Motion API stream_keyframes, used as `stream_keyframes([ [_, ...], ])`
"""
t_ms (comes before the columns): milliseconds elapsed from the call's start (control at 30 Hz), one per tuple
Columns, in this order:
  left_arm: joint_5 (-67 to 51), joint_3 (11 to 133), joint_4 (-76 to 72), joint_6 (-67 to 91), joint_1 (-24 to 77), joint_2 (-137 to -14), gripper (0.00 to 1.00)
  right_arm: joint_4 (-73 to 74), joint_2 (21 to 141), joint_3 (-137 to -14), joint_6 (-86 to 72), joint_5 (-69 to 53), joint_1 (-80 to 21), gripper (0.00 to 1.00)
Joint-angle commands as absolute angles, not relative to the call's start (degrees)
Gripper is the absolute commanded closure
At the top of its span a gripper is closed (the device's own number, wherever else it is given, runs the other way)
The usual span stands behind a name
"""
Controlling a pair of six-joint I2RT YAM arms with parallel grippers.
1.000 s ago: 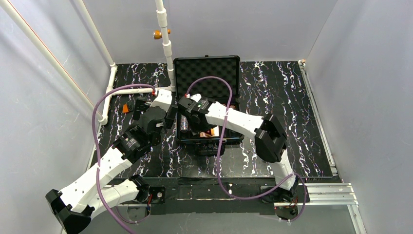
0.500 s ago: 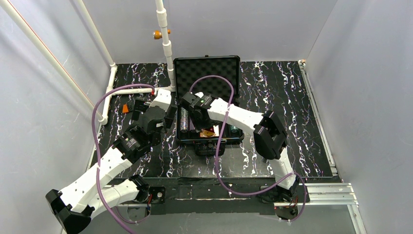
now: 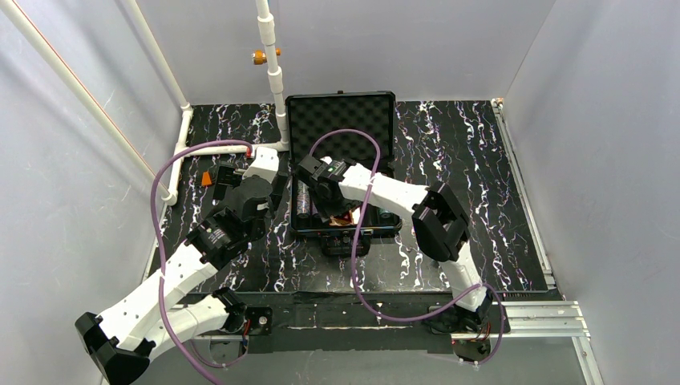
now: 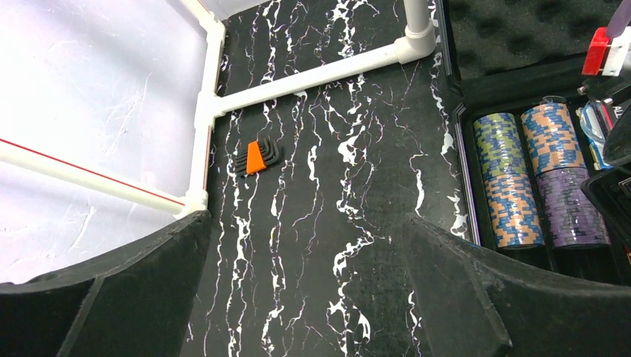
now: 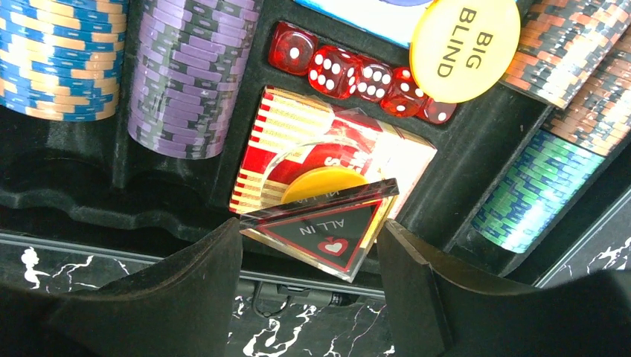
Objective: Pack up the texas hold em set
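Note:
The black case (image 3: pixel 341 120) lies open at the back centre, foam lid up. It holds rows of poker chips (image 4: pixel 506 178), red dice (image 5: pixel 350 74), a yellow BIG BLIND disc (image 5: pixel 465 48) and a red card deck (image 5: pixel 290 141). My right gripper (image 5: pixel 309 230) is over the case's front middle (image 3: pixel 333 210). It is shut on a clear triangular ALL IN plaque (image 5: pixel 320 230), held tilted just above an orange disc (image 5: pixel 320 184) on the deck. My left gripper (image 4: pixel 309 223) is open and empty above the table, left of the case (image 3: pixel 277 191).
A small orange block with black hex keys (image 4: pixel 255 157) lies on the table at the left, also in the top view (image 3: pixel 207 178). White pipes (image 4: pixel 320 74) run along the back left. The case's front handle (image 3: pixel 346 245) sticks out toward me.
My right gripper has moved slightly toward me and left over the case's front compartment. The left arm has shifted a little to the left.

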State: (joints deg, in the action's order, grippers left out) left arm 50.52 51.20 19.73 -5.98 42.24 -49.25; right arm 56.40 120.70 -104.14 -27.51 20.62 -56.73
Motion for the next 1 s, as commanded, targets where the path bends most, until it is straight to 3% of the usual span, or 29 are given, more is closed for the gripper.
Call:
stream_keyframes([
  [0, 52.8, 50.9, 19.1, -5.7, 42.5, -48.1, 0.01, 55.3, 121.3, -104.0, -26.4, 20.8, -56.8, 0.34],
  [267, 52.3, 50.9, 19.0, -5.7, 42.4, -48.3, 0.01, 55.2, 121.1, -103.6, -26.4, 20.7, -56.8, 0.32],
  [867, 52.1, 50.9, 18.9, -5.8, 42.5, -48.8, 0.01, 56.5, 119.8, -104.7, -26.1, 22.4, -56.8, 0.03],
  [967, 52.1, 50.8, 18.9, -5.8, 42.4, -49.0, 0.01, 57.8, 119.4, -106.3, -26.1, 23.0, -56.8, 0.02],
])
